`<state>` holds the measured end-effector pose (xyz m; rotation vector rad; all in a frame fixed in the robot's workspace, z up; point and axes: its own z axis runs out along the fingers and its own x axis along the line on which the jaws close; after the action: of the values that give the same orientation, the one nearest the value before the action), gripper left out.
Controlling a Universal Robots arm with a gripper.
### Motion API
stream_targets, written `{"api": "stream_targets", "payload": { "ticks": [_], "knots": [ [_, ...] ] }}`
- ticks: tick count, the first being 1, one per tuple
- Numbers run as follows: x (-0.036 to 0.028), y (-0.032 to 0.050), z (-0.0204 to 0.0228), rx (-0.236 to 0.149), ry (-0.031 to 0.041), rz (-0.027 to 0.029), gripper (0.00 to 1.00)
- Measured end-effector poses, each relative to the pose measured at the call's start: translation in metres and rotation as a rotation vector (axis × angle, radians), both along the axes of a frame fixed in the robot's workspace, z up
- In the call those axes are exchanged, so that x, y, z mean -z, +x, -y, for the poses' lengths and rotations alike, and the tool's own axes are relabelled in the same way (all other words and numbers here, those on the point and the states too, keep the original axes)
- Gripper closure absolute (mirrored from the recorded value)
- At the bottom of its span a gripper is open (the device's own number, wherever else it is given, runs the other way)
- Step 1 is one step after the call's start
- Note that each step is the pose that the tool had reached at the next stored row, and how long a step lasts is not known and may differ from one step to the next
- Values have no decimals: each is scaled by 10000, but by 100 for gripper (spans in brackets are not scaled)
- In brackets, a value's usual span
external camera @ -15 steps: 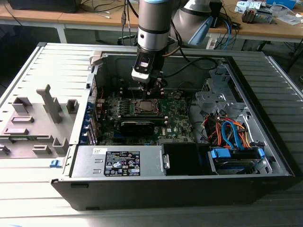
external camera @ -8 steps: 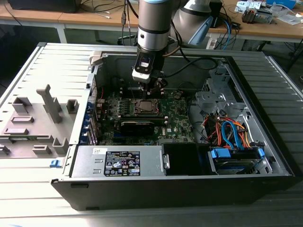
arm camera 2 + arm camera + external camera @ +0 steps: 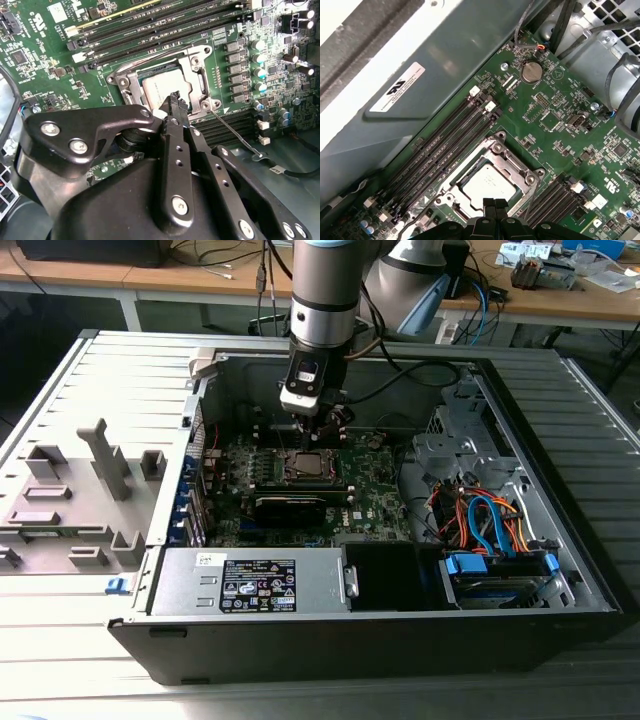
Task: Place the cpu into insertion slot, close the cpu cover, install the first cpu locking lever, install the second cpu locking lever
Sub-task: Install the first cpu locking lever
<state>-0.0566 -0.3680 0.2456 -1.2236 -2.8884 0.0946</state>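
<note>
The cpu (image 3: 156,89) lies flat in the insertion slot (image 3: 305,464) on the green board, its silvery top showing through the window of the cpu cover (image 3: 194,64), which lies down over it. In the first wrist view the cpu (image 3: 487,182) and the cover frame (image 3: 492,149) appear again. My gripper (image 3: 175,100) is shut, its black tips pressed together just above one edge of the chip and cover, holding nothing. A thin wire locking lever (image 3: 235,132) juts out from the socket's corner, away from the frame. In the exterior view the gripper (image 3: 325,430) hangs right over the socket.
Long black memory slots (image 3: 150,25) run beside the socket. The grey case wall (image 3: 420,75) stands close by, with a coin battery (image 3: 531,71) on the board. A power supply (image 3: 250,585) and a drive with blue and orange cables (image 3: 495,560) fill the case's near side.
</note>
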Motion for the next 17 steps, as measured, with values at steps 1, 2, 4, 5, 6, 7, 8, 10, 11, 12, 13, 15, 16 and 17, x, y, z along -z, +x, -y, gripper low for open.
{"api": "stream_targets", "payload": {
  "ticks": [1,2,4,5,6,7,8,10,11,12,13,15,16,17],
  "knots": [
    [0,0,0,-32,0,0,89],
    [0,0,0,-44,0,0,89],
    [0,0,0,-77,0,-1,89],
    [0,0,0,-89,0,0,89],
    [0,0,0,-102,1,0,89],
    [0,0,0,-121,0,-1,89],
    [0,0,0,-137,0,0,89],
    [0,0,0,-164,0,0,89],
    [0,0,0,-176,0,0,89],
    [0,0,0,-198,0,0,89],
    [0,0,0,-217,1,0,89],
    [0,0,0,-248,1,0,89],
    [0,0,0,-259,1,0,89],
    [0,0,0,-281,0,0,89]
  ]
}}
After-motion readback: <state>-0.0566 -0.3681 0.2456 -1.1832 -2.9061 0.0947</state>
